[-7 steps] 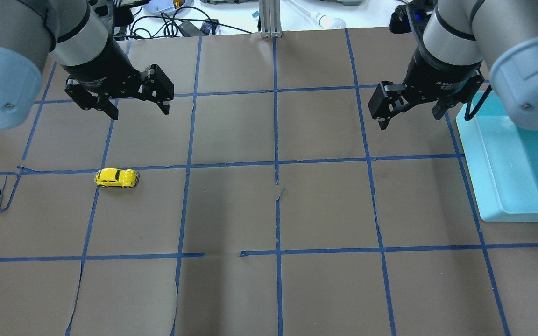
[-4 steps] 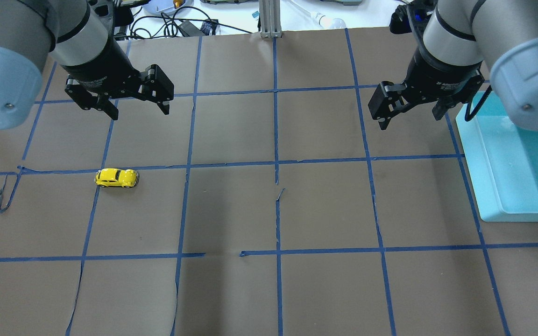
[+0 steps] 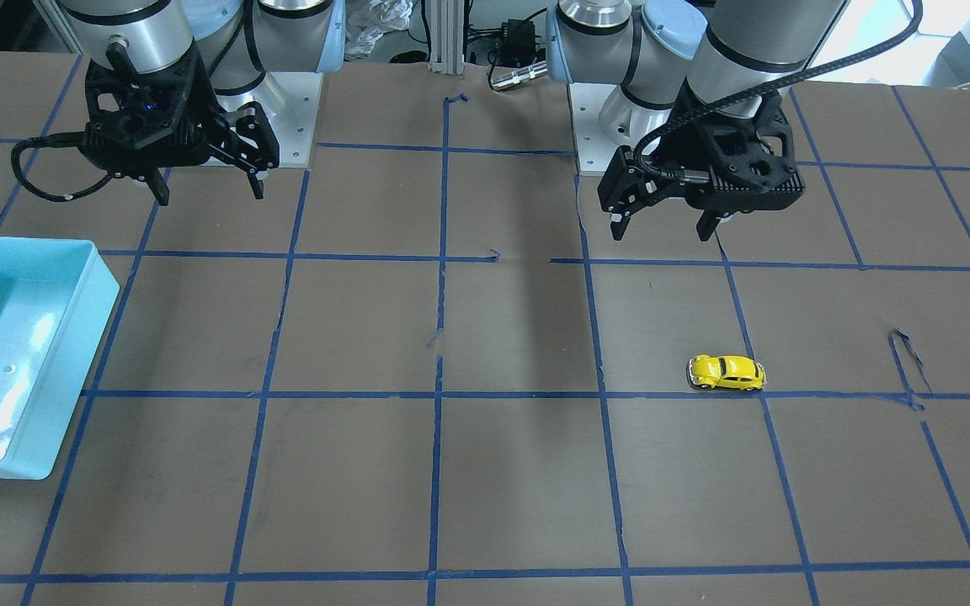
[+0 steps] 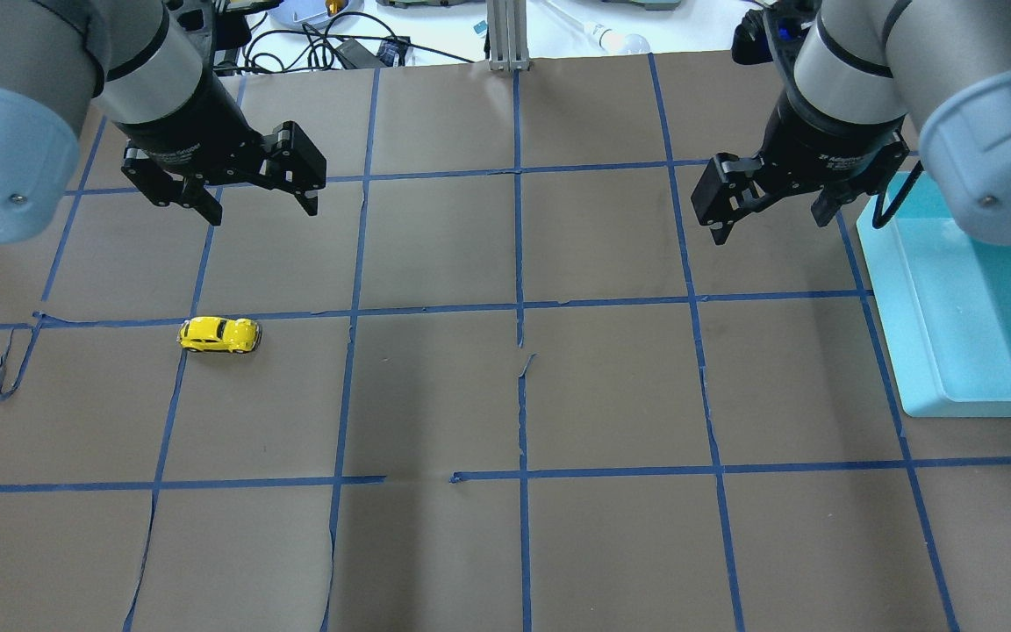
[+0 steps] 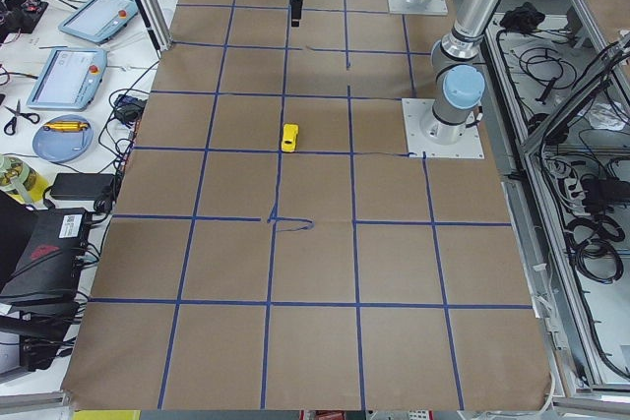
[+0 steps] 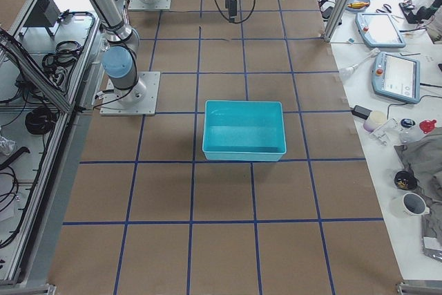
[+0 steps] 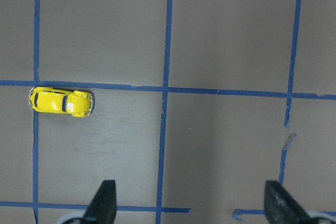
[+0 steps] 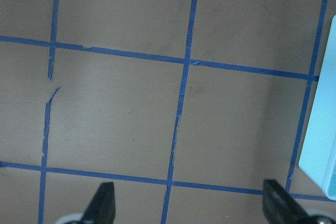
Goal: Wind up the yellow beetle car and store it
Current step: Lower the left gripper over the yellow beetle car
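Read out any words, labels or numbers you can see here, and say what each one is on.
No text reads clearly.
White print on the left tool: too blurred to read.
White print on the right tool: too blurred to read.
The yellow beetle car: no lettering visible.
The teal bin: no lettering visible.

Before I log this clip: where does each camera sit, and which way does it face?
Front-facing: across the table, facing the robot's bases; left tool on its right.
Overhead: behind the shoulders, looking forward and down; left tool left, right tool right.
Exterior left: table end; yellow beetle car mid-table, arm bases right.
Exterior right: opposite end; teal bin central, bases left.
Left wrist: straight down; car, own fingertips.
Right wrist: down; bin edge, fingertips.
Shared: overhead and front-facing both show car and bin.
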Available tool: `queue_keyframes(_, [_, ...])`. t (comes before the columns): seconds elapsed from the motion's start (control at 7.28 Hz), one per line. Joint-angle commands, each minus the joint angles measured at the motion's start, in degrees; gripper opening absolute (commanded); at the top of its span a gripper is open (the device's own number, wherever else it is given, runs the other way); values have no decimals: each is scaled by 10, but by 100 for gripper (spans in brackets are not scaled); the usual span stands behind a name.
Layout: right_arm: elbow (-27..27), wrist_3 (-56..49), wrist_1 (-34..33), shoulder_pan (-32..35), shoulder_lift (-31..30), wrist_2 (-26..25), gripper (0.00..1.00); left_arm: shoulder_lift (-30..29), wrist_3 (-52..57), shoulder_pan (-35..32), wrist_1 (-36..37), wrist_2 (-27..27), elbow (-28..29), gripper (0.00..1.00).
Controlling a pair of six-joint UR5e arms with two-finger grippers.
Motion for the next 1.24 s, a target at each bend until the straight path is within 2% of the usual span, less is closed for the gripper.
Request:
queue_keyframes(0.0, [0,-1,-2,-1,1,0,100,-25,173,7,14,1,-31,100])
queue_keyframes(0.14, [0,-1,-6,-1,2,0,100,-39,228,31,47,1,-63,100])
queue_keyframes(0.41, [0,1,-1,-1,0,-1,100,-66,447,84,70,0,-121,100])
queue_keyframes(0.55, [0,3,0,1,0,-1,100,-79,597,116,112,8,-127,100])
queue_keyframes(0.82, [0,1,1,-1,-1,-1,100,-107,897,149,133,27,-128,100])
queue_keyframes(1.1, [1,-1,1,0,3,0,100,-126,1067,154,199,78,-140,100])
